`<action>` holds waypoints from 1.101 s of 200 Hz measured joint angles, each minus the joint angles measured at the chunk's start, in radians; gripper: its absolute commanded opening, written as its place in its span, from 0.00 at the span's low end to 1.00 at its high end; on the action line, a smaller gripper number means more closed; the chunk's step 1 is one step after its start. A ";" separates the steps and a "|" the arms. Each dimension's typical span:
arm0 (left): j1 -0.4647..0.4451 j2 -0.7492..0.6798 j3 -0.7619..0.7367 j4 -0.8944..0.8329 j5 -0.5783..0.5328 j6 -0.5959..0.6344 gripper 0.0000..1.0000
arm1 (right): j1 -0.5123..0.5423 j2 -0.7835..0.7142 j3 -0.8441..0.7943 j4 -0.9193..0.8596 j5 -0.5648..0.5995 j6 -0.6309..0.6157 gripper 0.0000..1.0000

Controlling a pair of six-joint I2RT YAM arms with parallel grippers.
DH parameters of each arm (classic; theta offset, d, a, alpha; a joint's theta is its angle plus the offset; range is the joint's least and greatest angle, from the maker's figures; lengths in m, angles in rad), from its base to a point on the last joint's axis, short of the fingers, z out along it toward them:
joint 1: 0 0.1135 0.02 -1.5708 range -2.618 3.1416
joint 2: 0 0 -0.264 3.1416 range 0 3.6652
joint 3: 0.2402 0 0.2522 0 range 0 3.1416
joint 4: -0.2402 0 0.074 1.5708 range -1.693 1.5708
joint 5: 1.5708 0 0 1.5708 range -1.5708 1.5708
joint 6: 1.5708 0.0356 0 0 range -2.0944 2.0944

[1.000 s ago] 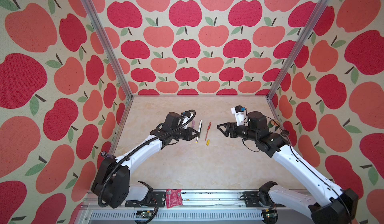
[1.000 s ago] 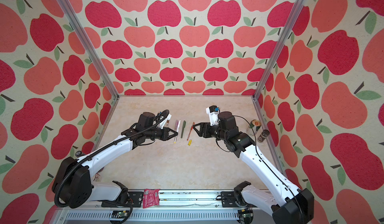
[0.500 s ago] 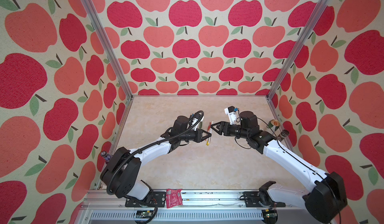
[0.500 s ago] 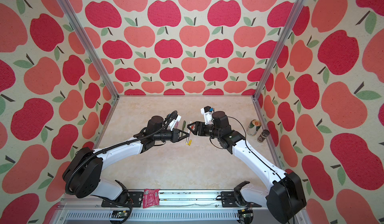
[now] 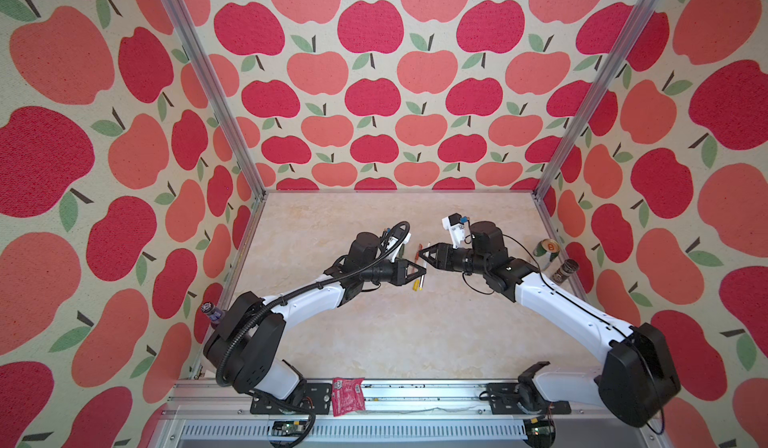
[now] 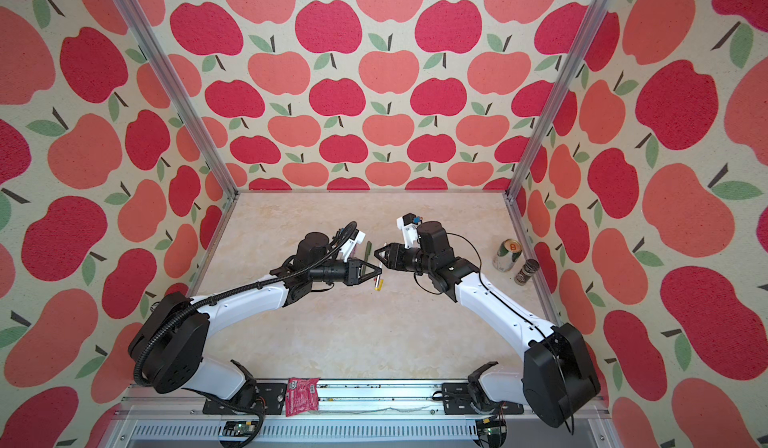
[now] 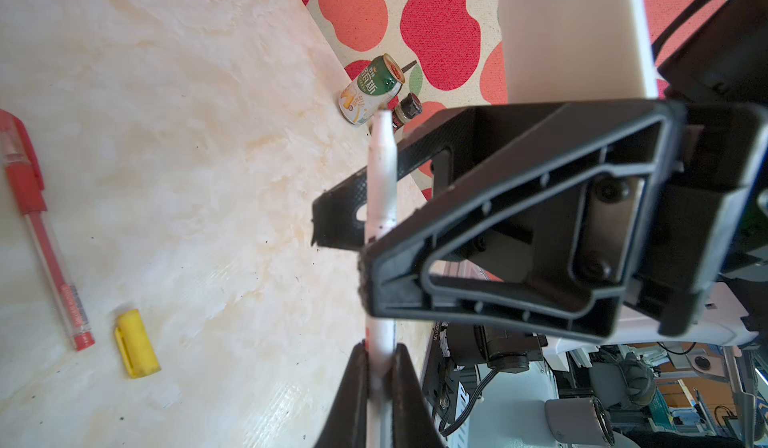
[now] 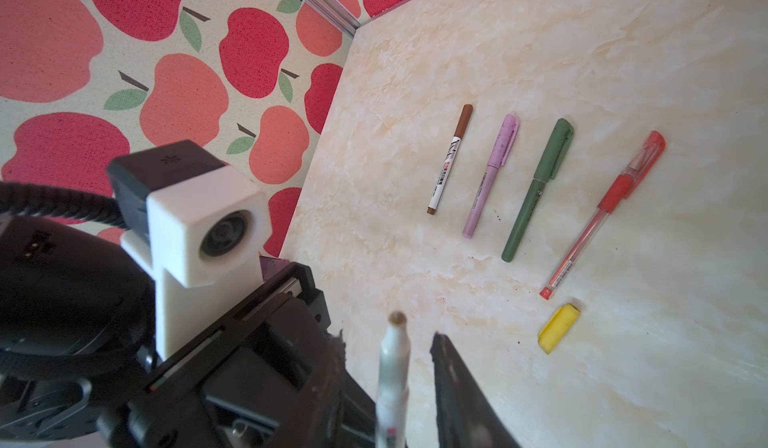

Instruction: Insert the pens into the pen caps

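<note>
White pen [image 7: 380,167], uncapped, is held over the counter [image 8: 540,51], near the yellow cap [image 8: 559,327]. Your left tool [image 7: 377,354] clamps its barrel. Your right tool [image 8: 386,340] flanks its tip, jaws narrow, not touching.

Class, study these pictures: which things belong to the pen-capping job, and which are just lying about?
Belong to the job:
- bare white pen, held in the left pincer
- loose yellow cap

Just lying about:
- brown-capped pen, lilac pen, green pen and red pen, all already capped
- drink can
- dark jar
- red packet
</note>
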 measured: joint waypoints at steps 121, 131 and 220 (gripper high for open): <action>-0.001 0.022 0.000 0.019 0.030 -0.026 0.26 | 0.000 0.003 0.000 -0.003 0.005 0.003 0.04; -0.001 0.024 0.000 0.019 0.031 -0.027 0.26 | 0.000 0.003 0.000 -0.002 0.005 0.003 0.04; -0.001 0.042 0.003 0.019 0.048 -0.030 0.20 | 0.008 0.000 -0.007 0.006 0.005 0.003 0.03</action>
